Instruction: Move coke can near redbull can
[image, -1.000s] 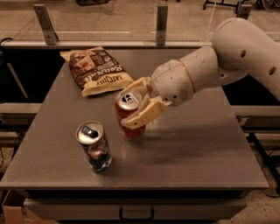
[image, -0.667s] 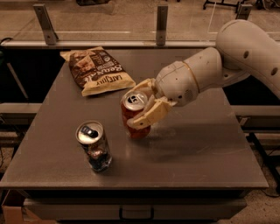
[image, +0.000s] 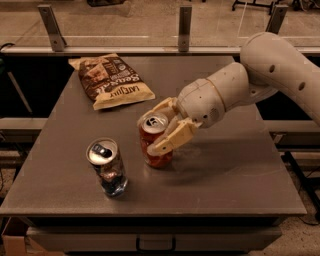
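Tool (image: 149, 134) at frame centre, fingers opening around coke can (image: 159, 157), can upright. Redbull can (image: 107, 169) stood near, to lower left, apart. Chip bag (image: 114, 82) lay upper left on table (image: 230, 180).

A robot's gripper (image: 150, 134) releases the coke can (image: 159, 157) from between its two fingers near the middle of a grey table (image: 230, 175). The redbull can (image: 107, 169) stands upright just beside it, toward the front left. A brown snack bag (image: 114, 82) lies flat at the far left.
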